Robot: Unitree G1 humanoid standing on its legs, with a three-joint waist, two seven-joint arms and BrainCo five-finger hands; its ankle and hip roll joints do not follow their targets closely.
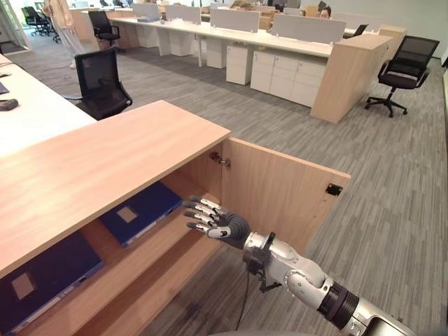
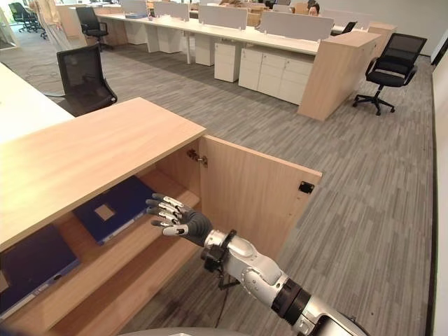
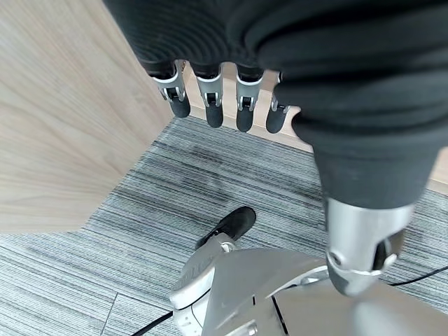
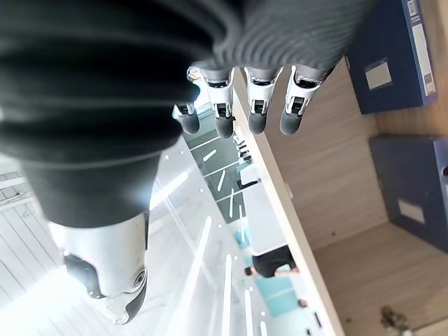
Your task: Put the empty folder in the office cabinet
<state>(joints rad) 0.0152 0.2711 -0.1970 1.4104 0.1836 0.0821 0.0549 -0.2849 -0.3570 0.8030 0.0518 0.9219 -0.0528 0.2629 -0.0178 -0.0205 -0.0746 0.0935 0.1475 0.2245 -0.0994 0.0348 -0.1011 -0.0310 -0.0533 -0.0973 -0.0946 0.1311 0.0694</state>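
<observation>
Where door [image 1: 283,187] gapes (folders [image 1: 140,210] shelved)

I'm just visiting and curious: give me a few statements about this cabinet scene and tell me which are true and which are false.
1. The cabinet door stands open. True.
2. The right hand grips a blue folder. False: its fingers are straight and hold nothing; it hovers at the cabinet's opening.
3. Two blue folders lie on the shelf, one folder nearer the door and another farther from it. True.
4. The folders stand upright like books. False: both lie flat.
5. The left hand rests on the cabinet top. False: it hangs low beside a wooden panel, above the carpet, fingers straight.
</observation>
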